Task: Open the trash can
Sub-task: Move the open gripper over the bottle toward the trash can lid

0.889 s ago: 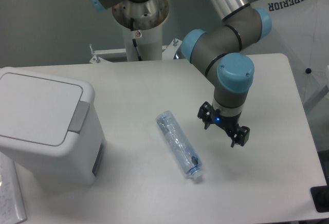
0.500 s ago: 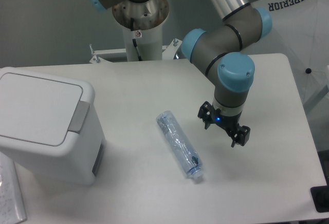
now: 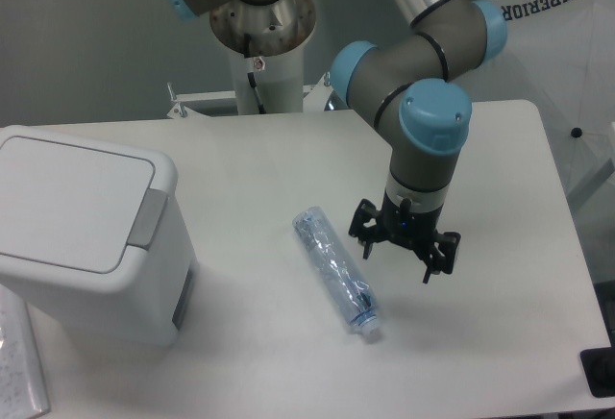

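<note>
One job is just starting: my gripper (image 3: pixel 404 252) hangs wide and holding nothing just right of the bottle (image 3: pixel 335 272), and the trash can (image 3: pixel 82 232) sits shut far left, so I must reach its grey tab (image 3: pixel 147 218) and push.

Grey arm with blue joint caps, bent downward.
The black two-finger gripper (image 3: pixel 404 246) points down from a vertical wrist, its fingers spread wide apart, holding nothing.
</note>
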